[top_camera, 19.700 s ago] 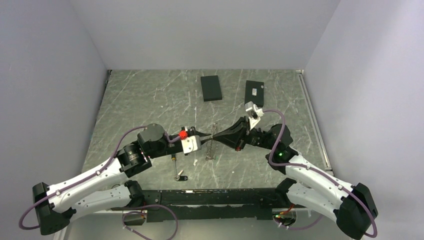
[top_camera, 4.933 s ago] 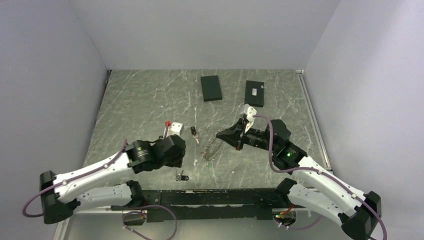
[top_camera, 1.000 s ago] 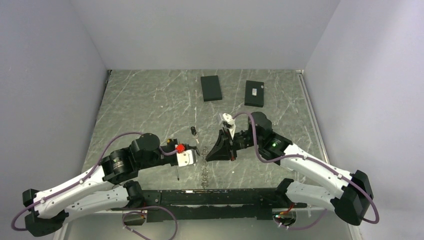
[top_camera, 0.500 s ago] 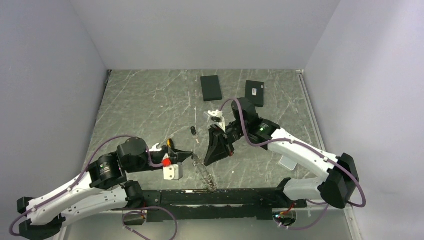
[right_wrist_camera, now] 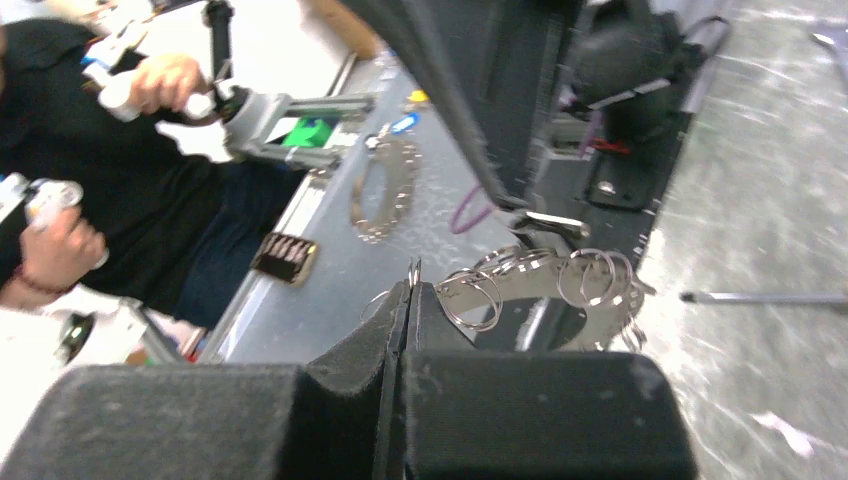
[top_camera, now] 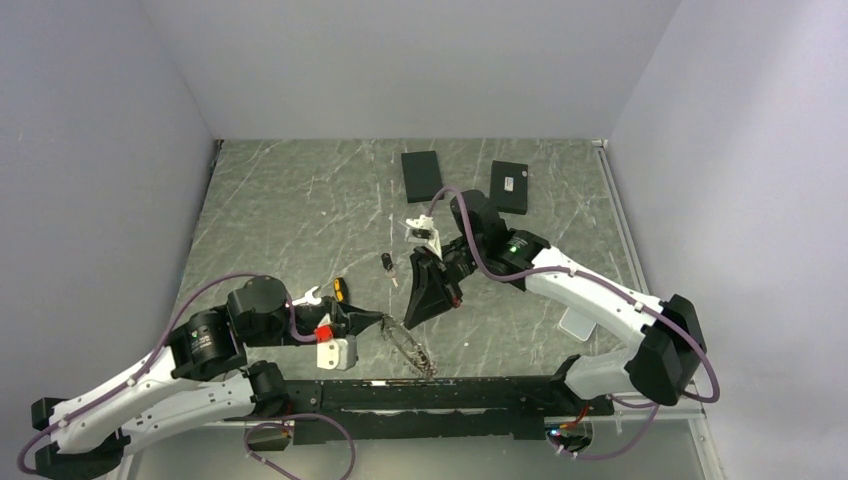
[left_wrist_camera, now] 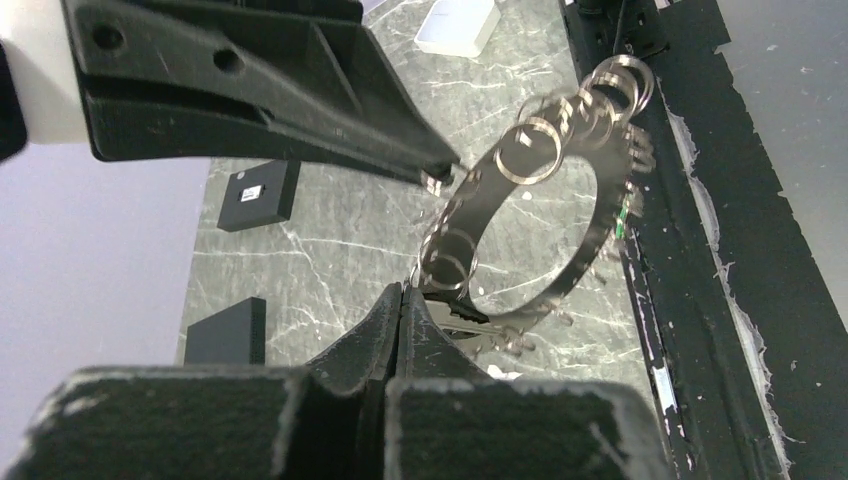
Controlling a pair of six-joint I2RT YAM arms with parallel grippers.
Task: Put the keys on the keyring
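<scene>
- Keyring [left_wrist_camera: 598, 240]: a flat grey metal ring hung with small split rings [left_wrist_camera: 528, 152]. It is held tilted above the near edge of the counter [top_camera: 280, 200], between the two sets of jaws.
- Left jaws: pressed fully together. Their fingertips [left_wrist_camera: 385, 318] pinch the keyring's band at the part nearest that wrist, and the rest of the keyring stands out beyond the tips.
- Right jaws: also pressed fully together, with fingertips [right_wrist_camera: 385, 330]. We note a thin wire loop caught at the very tip. In the left wrist view that tip meets a small split ring on the band, a short way round from the left grip.
- Key [top_camera: 387, 263]: we count one, with a black head and a short silver blade. It lies flat on the counter, farther from the arm bases than the keyring. It is just beside the right jaws, touches neither set, and is not threaded on the keyring.
- Screwdriver [top_camera: 340, 288]: part of a black-and-yellow handle shows on the counter beside the left wrist.
- Black box [top_camera: 422, 175]: lies flat on the far part of the counter, well apart from the keyring.
- Second black box [top_camera: 509, 186]: lies near the first, to its right, and bears a small pale label.
</scene>
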